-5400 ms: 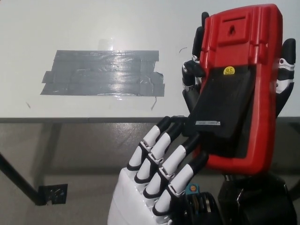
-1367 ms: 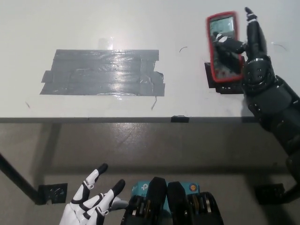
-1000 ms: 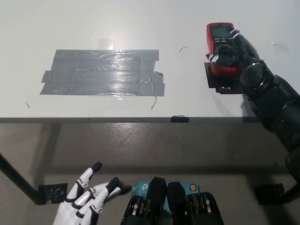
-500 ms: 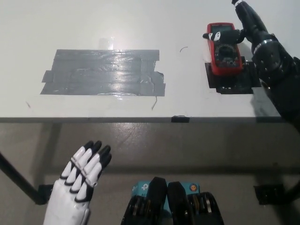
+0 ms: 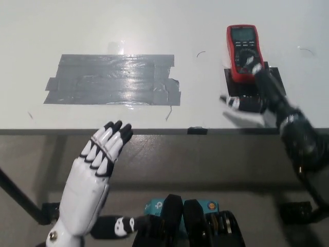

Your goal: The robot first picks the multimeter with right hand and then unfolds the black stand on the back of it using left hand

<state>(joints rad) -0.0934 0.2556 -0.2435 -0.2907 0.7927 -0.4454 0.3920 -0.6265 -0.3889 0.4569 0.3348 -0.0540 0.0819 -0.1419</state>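
While the multimeter [image 5: 244, 53] lies face-up on the desk [image 5: 154, 31] at upper right of frame, we see the right hand [image 5: 259, 90] just below it w/ fingers spread, holding nothing. Left hand [image 5: 92, 170] at lower left, fingers extended & together, empty.

You see the multimeter [image 5: 243, 53] face up on the white table [image 5: 154, 25], over a black patch [image 5: 252, 87]. Your right hand [image 5: 257, 92] spreads empty beside it; your left hand [image 5: 97, 164] hovers open before the table edge.
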